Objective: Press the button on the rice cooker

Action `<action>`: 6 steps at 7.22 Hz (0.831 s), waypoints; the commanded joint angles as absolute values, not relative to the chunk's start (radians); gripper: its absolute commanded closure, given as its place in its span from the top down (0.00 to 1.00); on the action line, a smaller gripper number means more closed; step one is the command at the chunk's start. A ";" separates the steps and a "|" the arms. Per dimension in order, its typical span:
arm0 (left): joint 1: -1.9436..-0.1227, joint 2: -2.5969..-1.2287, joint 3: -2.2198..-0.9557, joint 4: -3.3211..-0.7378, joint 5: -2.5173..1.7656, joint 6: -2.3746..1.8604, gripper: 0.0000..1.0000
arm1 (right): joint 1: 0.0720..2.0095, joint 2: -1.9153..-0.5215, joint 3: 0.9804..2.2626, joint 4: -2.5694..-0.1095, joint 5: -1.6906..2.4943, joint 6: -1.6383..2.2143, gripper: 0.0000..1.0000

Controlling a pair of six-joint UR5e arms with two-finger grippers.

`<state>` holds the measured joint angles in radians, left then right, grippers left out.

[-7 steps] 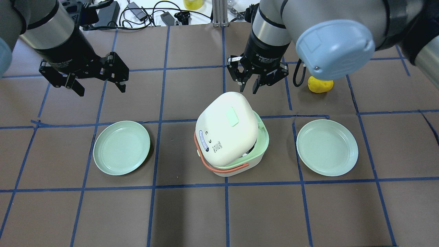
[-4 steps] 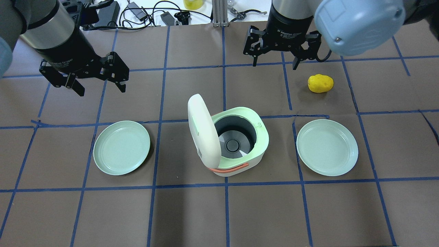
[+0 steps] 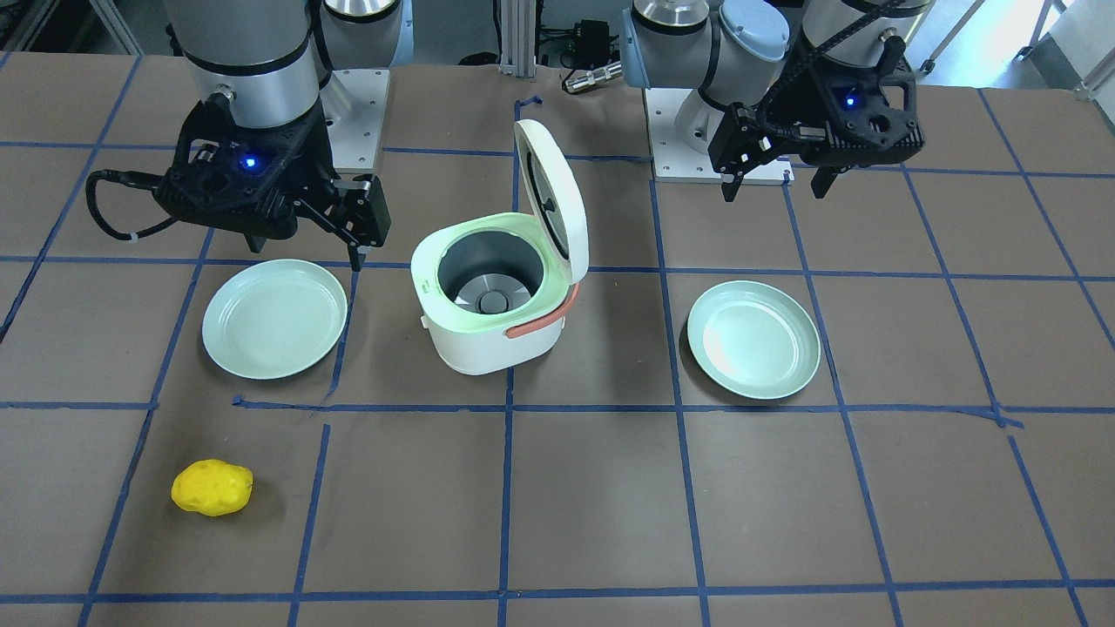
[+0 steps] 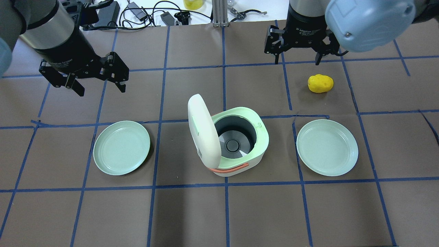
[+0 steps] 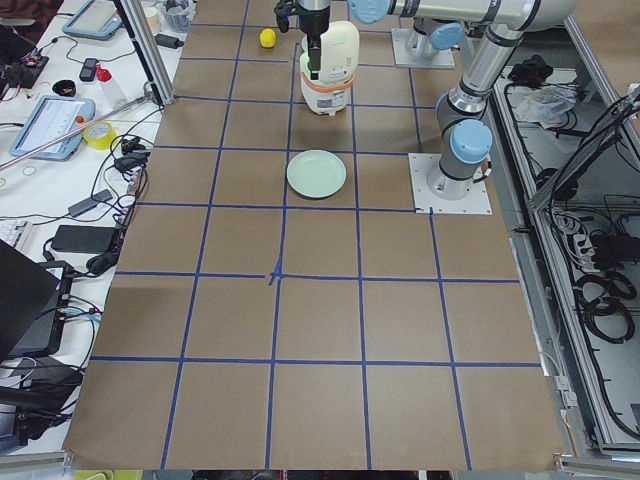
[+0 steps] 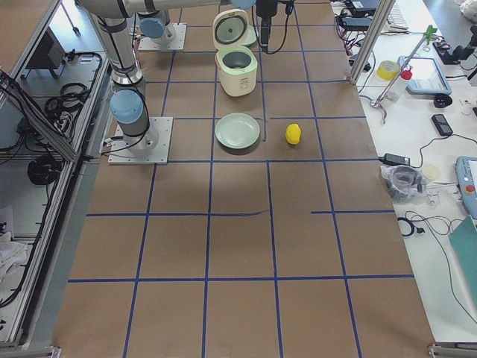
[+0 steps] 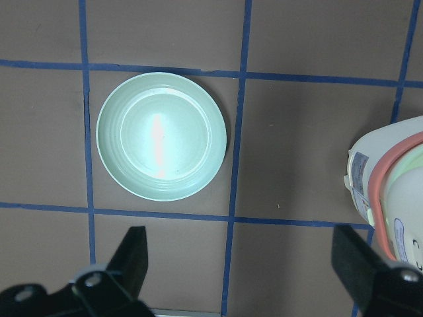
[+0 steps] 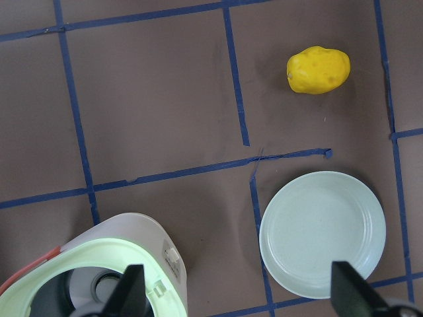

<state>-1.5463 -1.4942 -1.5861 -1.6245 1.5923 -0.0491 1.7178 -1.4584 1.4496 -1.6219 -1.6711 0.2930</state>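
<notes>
The white rice cooker (image 4: 240,161) with a mint rim and an orange handle stands mid-table. Its lid (image 4: 202,130) stands upright and open, and the grey inner pot shows. It also shows in the front view (image 3: 488,335). A small white latch button (image 8: 173,259) sits on its rim, on the side facing the right plate. My right gripper (image 4: 296,61) is open and empty, high beyond the cooker and to its right, apart from it. My left gripper (image 4: 101,87) is open and empty, high over the far left, well away from the cooker.
Two mint plates lie on either side of the cooker: the left one (image 4: 121,147) and the right one (image 4: 327,147). A yellow lumpy fruit-like object (image 4: 320,83) lies beyond the right plate, just below the right gripper. Cables and adapters (image 4: 137,13) lie past the far edge.
The cooker lid swung from part-open to fully upright. My right gripper drew back from the lid toward the far right and spread its fingers. The left arm has not moved.
</notes>
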 commanded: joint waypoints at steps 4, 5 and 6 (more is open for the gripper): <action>-1.546 -1.494 -1.586 -1.624 1.592 -0.049 1.00 | 1.606 -1.465 1.451 -1.609 -1.615 0.141 1.00; -1.546 -1.494 -1.586 -1.624 1.592 -0.049 1.00 | 1.580 -1.470 1.451 -1.592 -1.589 0.070 1.00; -1.546 -1.494 -1.586 -1.624 1.592 -0.049 1.00 | 1.545 -1.473 1.451 -1.571 -1.574 0.066 1.00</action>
